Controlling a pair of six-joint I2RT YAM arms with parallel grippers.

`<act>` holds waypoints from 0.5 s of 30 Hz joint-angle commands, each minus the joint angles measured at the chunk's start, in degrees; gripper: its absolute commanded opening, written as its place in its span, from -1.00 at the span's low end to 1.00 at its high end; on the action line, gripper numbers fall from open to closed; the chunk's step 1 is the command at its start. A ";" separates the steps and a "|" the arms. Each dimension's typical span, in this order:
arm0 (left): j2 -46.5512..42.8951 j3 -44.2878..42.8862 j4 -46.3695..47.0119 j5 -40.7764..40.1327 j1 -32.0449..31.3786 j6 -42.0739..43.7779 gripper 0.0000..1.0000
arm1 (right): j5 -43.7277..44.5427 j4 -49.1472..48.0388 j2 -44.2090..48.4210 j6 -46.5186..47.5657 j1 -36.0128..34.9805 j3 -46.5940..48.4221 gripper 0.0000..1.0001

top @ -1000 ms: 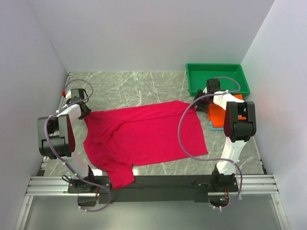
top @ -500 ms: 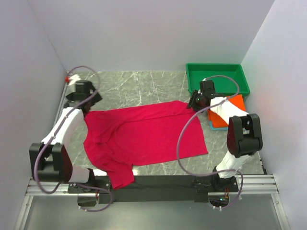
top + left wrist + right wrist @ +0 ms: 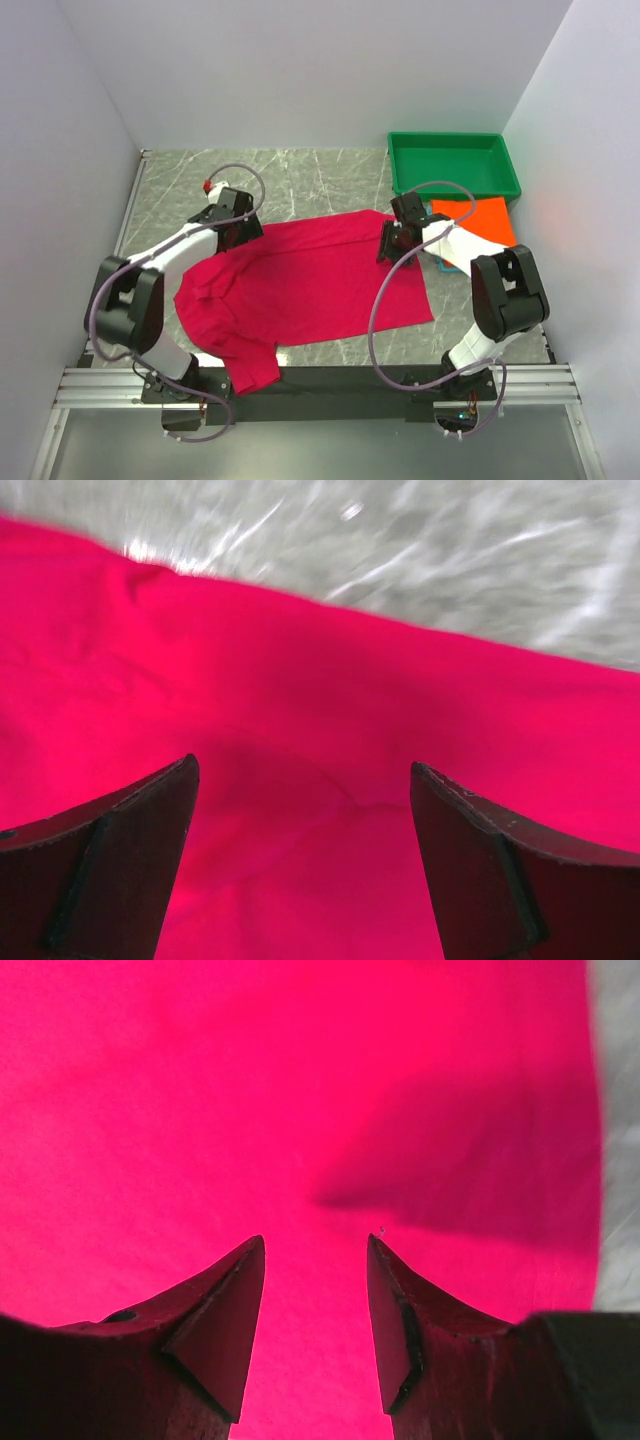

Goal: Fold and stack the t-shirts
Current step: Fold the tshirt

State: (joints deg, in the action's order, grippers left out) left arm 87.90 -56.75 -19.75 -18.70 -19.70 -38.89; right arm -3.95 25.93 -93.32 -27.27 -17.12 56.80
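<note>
A crimson-pink t-shirt (image 3: 305, 285) lies spread flat on the marble table, one sleeve hanging toward the near edge. My left gripper (image 3: 240, 232) hovers over its far left part, jaws wide open with only pink cloth (image 3: 300, 780) beneath them. Over the shirt's far right corner sits my right gripper (image 3: 388, 243), its jaws open above the cloth (image 3: 315, 1160) and holding nothing. An orange t-shirt (image 3: 478, 225) lies folded at the right on a teal one (image 3: 447, 265), of which only an edge shows.
A green plastic tray (image 3: 455, 165) stands at the far right corner. Walls close in the table on the left, back and right. A black rail (image 3: 320, 380) with the arm bases runs along the near edge.
The left gripper has opened and moved from the shirt's far left corner inward over the cloth. The right gripper shifted toward the near edge over the pink shirt's far right corner.
</note>
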 commanded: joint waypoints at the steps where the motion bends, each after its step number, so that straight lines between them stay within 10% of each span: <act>1: 3.41 0.50 -0.47 -3.36 0.37 -3.90 0.82 | 1.57 4.20 0.59 1.25 -2.29 -1.77 0.05; 15: 11.42 0.15 -2.23 -3.72 10.03 -2.94 0.79 | -6.95 11.42 -2.92 1.07 -16.18 -1.87 0.10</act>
State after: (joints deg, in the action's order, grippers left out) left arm 98.02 -56.07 -20.49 -21.58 -12.51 -42.48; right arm -6.92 33.93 -94.06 -26.06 -30.41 53.87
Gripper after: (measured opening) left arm 0.897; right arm 0.549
